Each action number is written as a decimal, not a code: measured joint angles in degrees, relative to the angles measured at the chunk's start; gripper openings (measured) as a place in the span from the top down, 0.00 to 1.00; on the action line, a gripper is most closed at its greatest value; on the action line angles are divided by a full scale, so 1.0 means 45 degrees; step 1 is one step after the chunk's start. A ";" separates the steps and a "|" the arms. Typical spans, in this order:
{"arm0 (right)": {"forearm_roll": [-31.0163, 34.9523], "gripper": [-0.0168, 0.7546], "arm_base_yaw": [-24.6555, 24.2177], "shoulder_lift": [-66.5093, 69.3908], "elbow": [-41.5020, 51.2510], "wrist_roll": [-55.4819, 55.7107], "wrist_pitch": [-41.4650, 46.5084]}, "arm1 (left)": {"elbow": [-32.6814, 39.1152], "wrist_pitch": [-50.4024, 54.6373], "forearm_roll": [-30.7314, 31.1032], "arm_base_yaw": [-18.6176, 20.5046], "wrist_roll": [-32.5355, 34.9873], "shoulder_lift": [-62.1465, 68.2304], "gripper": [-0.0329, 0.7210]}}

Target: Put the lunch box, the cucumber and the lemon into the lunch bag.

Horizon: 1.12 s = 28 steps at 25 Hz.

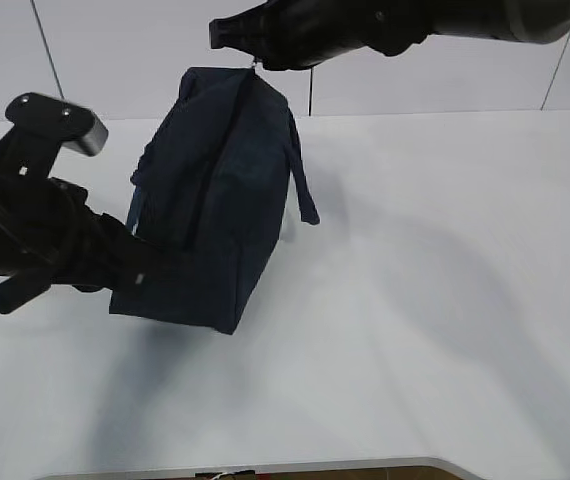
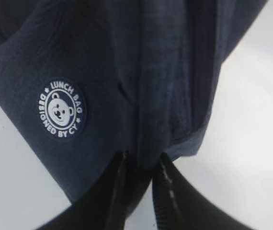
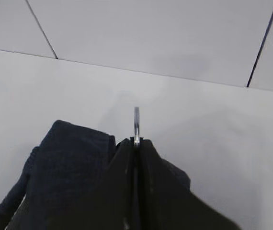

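The dark navy lunch bag (image 1: 220,200) hangs tilted above the white table, its top pulled up. My right gripper (image 1: 257,62) is above the bag's top, shut on the metal ring pull (image 3: 136,122) of the zipper, which sticks out past its fingertips (image 3: 136,141). My left gripper (image 1: 150,275) is at the bag's lower left edge, slightly open at a fold of its fabric (image 2: 141,160). A round white bear badge (image 2: 62,109) sits on the bag's side (image 2: 127,72). The lunch box, cucumber and lemon are out of view.
A padded loop handle (image 1: 300,170) hangs down the bag's right side. The white table (image 1: 445,280) stretches to the right and front of the bag. A pale wall with dark seams stands behind (image 3: 151,33).
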 joint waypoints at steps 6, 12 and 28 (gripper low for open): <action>0.1342 0.97 -0.0041 0.0000 0.0000 0.0000 0.0500 | -0.0307 -0.0093 -0.0408 0.0000 0.0000 -0.1330 0.44; 0.2669 0.97 -0.0041 0.0000 0.0000 -0.0266 0.0520 | -0.1206 -0.0303 -0.0792 0.0000 0.0000 -0.1600 0.37; 0.4802 0.97 -0.0049 0.0000 -0.0092 -0.1209 0.0550 | -0.3602 0.0076 -0.1446 0.0000 0.0000 0.1501 0.71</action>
